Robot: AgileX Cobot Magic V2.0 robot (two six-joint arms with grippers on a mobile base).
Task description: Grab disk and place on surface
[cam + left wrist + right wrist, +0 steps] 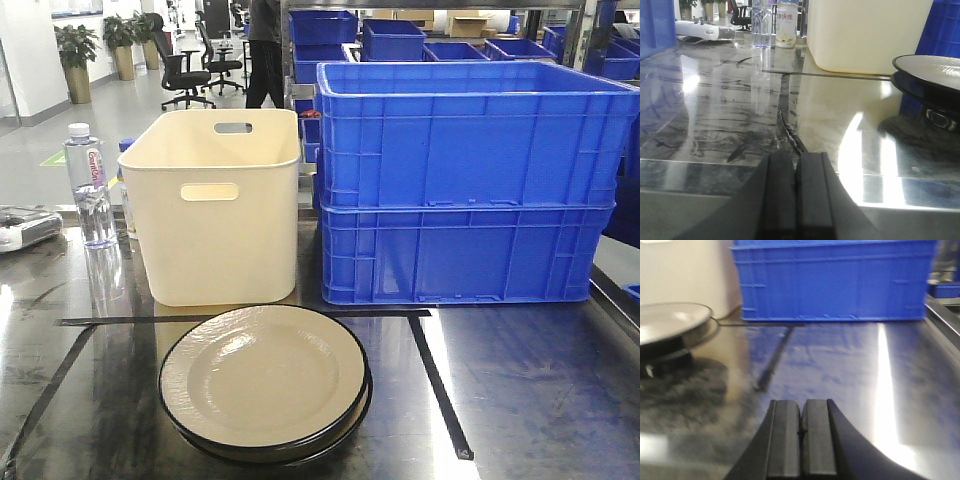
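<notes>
A: What writing can be read?

B: The water bottle (90, 185) carries a white label with red lettering; the word cannot be made out. In the left wrist view a white bottle (786, 24) behind the water bottle shows red Chinese characters that read roughly 快线. No other text is legible.

A: Item count?

B: One cream bin (218, 205) with handle slots. Two large blue crates (465, 180), one stacked on the other, just to the right of the bin, with more blue crates farther behind. Two bottles to the left of the bin. One grey device (25, 228) further left of the bin. The plates (265, 382) form a stack directly in front of the bin: a cream plate with a dark rim on top, and at least one dark rim under it. The exact number in the stack cannot be told.

A: Location of the stack?

B: It rests on the glossy dark tabletop (530, 390), inside the rectangle marked by black tape strips (438, 385), near the bin but not touching it.

A: Tool state?

B: The left gripper (796, 200) has its fingers pressed together, holding nothing, raised above tabletop height, left of the stack. The right gripper (801, 440) is likewise closed and empty, right of the stack.
</notes>
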